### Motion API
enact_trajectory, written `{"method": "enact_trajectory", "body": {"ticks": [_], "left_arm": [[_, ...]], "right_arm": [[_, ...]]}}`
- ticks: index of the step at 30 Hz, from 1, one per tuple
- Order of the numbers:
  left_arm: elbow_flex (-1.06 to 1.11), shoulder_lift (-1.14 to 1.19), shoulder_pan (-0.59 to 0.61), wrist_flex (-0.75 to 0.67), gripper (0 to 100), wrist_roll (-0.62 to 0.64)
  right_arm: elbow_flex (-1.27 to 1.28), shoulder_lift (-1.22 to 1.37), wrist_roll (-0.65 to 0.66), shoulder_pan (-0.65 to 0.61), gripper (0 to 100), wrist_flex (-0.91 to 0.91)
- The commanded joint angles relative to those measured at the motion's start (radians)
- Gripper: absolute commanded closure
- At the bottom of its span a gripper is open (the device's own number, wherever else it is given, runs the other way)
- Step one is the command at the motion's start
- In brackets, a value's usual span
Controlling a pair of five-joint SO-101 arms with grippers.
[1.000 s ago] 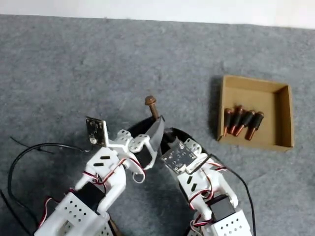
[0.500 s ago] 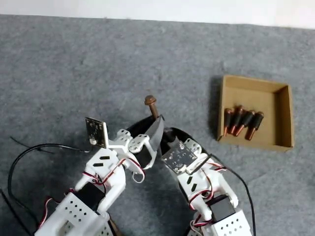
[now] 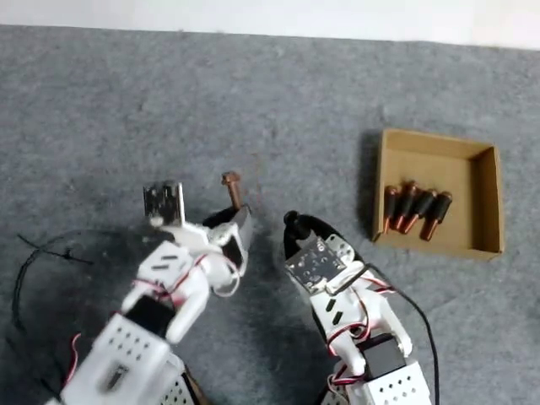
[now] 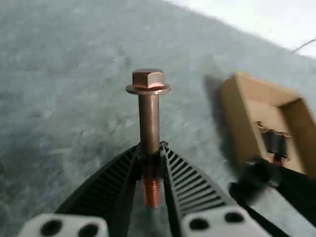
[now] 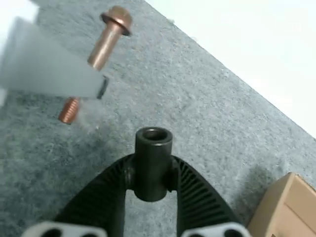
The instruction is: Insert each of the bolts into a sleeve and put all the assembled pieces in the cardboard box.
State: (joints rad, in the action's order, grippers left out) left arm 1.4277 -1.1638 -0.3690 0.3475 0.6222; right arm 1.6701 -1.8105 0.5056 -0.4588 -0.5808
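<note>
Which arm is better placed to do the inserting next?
Probably left: the left end effector grips the copper hex-head bolt, while the right end effector holds the black cylindrical sleeve with its bore open.

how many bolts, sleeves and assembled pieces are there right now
Copper hex-head bolt, held by the left gripper: 1
Black tubular sleeve, held by the right gripper: 1
Assembled bolt-and-sleeve pieces in the brown cardboard box: 4
Total: 6

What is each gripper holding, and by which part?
The left gripper holds a bolt by its lower shank, just above the threads. The right gripper holds a sleeve by its sides, open end clear.
</note>
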Motion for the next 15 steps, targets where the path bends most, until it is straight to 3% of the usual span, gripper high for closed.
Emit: {"method": "enact_trajectory", "body": {"ticks": [1, 8, 10, 15], "left_arm": [[-0.196, 0.343, 0.024, 0.003, 99, -0.008], [-0.526, 0.954, 0.139, 0.005, 99, -0.005], [-0.587, 1.021, 0.176, 0.028, 99, -0.005], [-0.714, 1.024, 0.171, 0.281, 99, -0.005]], "right_arm": [[0.125, -0.002, 0.002, 0.019, 99.4, 0.035], [0.125, -0.002, 0.002, 0.051, 99.4, 0.033], [0.125, -0.001, 0.000, 0.056, 99.4, 0.033], [0.125, 0.001, 0.000, 0.056, 99.4, 0.033]]}}
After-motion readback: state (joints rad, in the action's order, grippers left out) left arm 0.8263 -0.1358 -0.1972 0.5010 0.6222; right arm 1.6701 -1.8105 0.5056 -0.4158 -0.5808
